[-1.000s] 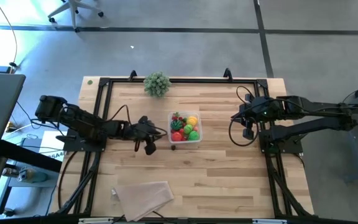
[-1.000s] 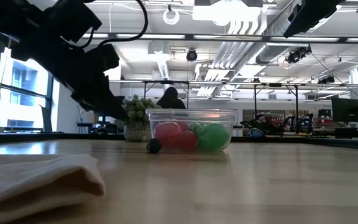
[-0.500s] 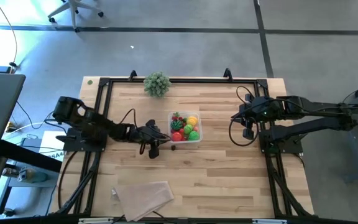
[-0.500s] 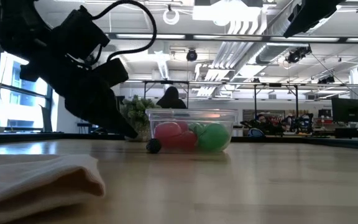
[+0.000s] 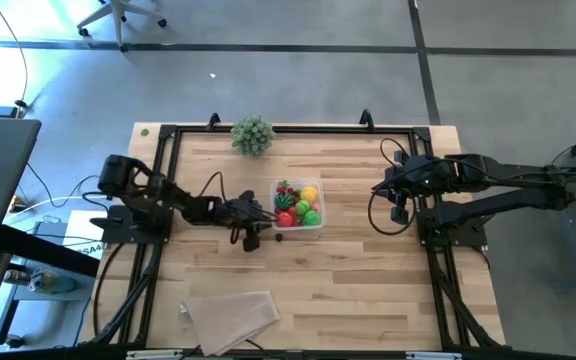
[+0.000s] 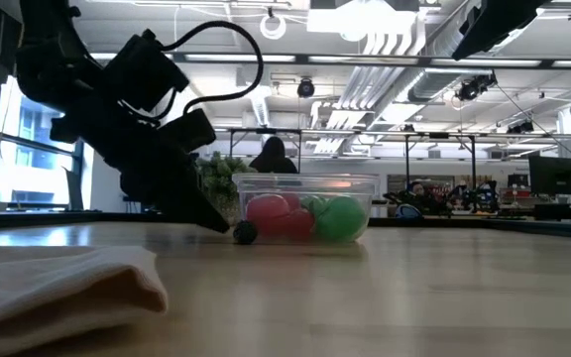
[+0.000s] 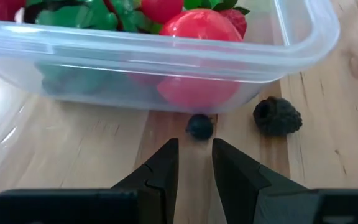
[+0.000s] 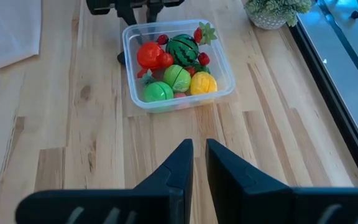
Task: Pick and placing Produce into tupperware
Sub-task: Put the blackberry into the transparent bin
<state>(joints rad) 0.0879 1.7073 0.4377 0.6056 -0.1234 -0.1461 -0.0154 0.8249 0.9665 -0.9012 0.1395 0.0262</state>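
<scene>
Tupperware (image 5: 299, 205) sits approx. mid-table, a bit toward the far edge, w/ produce (image 5: 297, 203) piled inside: red, green, yellow pieces plus a striped dark green ball (image 8: 183, 48). Two bits lie outside it on the wood, just beside the left wall and near-left corner: a small dark round berry (image 7: 199, 127) and a bumpy dark blackberry-like piece (image 7: 277, 116), close together but apart.

Left gripper (image 7: 194, 163) is low over the table on the tupperware's left side, tips pointed at the small berry; fingers (image 7: 165, 167) are slightly parted w/ a narrow gap, nothing between them, not touching berry or container wall.

Right gripper (image 8: 195, 163) waits near the table's right edge, well apart from the tupperware, fingers nearly closed, holding nothing.

Open wood: wide strip between tupperware and right arm, and most of the near half. Folded beige cloth (image 5: 230, 317) lies at the near edge, left of centre. Bushy plant (image 5: 252, 134) stands at the far edge, clear of the container. Black frame rail (image 5: 158, 190) runs along the sides.
</scene>
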